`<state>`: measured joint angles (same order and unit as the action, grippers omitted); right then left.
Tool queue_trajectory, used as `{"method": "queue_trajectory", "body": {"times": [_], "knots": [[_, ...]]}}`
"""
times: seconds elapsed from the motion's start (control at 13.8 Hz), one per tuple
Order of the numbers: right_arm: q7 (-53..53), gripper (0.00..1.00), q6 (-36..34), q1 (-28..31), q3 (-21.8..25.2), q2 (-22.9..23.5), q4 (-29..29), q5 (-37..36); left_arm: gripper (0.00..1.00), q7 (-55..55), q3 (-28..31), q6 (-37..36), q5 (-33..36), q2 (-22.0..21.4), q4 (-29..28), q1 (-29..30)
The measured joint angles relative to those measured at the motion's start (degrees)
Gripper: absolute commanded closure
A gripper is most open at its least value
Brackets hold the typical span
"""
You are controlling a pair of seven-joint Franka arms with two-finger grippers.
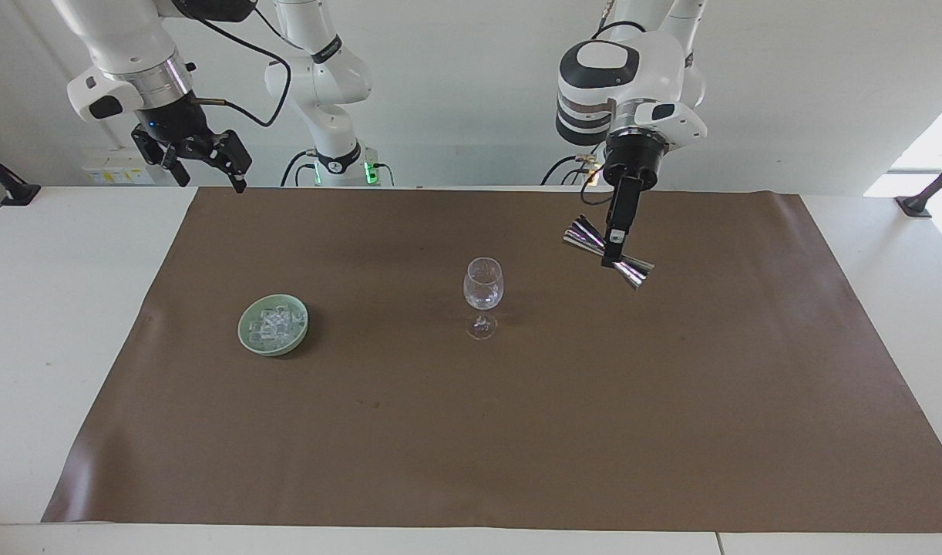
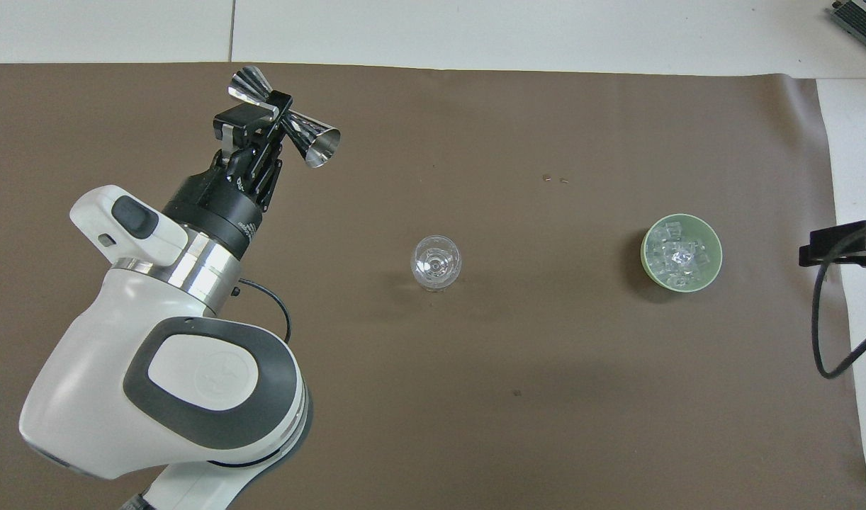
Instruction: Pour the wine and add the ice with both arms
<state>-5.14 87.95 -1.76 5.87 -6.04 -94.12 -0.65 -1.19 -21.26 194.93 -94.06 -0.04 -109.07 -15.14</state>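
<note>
Toward the right arm's end of the surface (image 1: 24, 324), ice (image 1: 274, 324) sits in a green bowl (image 1: 247, 335). Wine glass (image 1: 482, 287) mid-mat. Left claw (image 1: 614, 254) clamps a tilted steel jigger (image 1: 637, 271) over the brown mat (image 1: 517, 432). Right claw (image 1: 206, 171) open, waiting.

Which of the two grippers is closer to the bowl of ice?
The right gripper, raised at the bowl's end. The left gripper holds a jigger past the glass.

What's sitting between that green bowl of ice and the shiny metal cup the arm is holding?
Only the wine glass, upright on the brown mat; both views show it.
</note>
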Motion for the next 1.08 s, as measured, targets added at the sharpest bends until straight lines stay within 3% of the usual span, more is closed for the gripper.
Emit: {"method": "queue_trajectory", "body": {"times": [0.29,0.65,1.08], "knots": [[0.0,0.0,5.25,-0.11,-0.3,0.05,-2.13,0.0,1.0,-0.03,0.05,-0.04,-4.86,0.0,0.01,3.1],[0.0,0.0,20.07,-2.1,-0.56,0.82,-11.15,0.03,1.0,-3.96,0.07,-0.17,-8.02,0.03,-0.02,5.13],[3.63,0.0,25.89,-2.41,-0.5,3.68,-15.89,0.03,1.0,-12.57,0.06,-0.17,-9.53,0.12,-0.13,5.67]]}}
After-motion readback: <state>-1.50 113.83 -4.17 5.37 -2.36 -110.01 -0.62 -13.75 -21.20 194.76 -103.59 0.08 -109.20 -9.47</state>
